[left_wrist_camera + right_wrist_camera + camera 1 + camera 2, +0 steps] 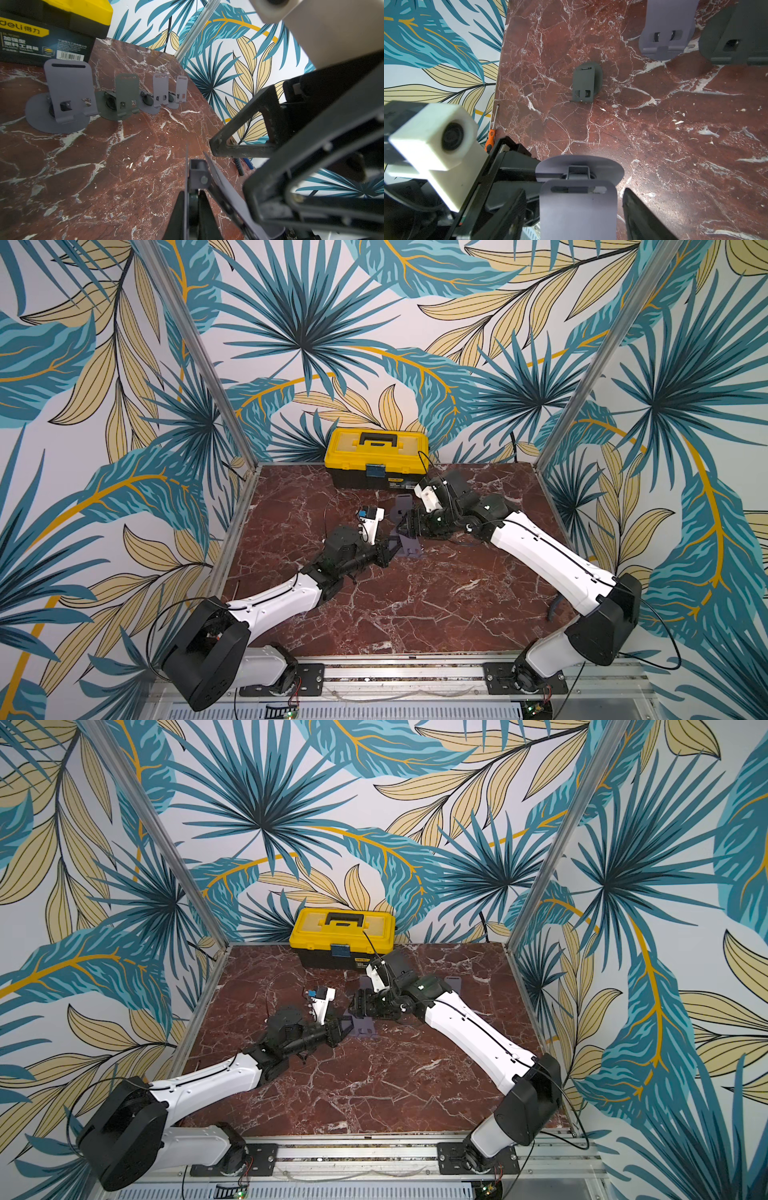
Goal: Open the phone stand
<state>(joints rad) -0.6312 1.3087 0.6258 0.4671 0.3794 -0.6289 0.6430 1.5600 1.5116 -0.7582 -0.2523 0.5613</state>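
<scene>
Low and outstretched, left arm [274,605] and right arm [548,562] meet before the one yellow toolbox [376,452]: left gripper [191,194] pinched shut on a purple phone stand [577,207]'s base, right gripper [574,197] open around its backplate; four more stands [70,87] line up beside the toolbox.

Arms [544,556] wear white shells between black joints [203,651]; black cables [680,651] trail along them; each wrist carries a white camera [428,495]; left gripper [192,193] and right gripper [573,193] are black; black screwed plates [309,676] anchor the bases.
</scene>
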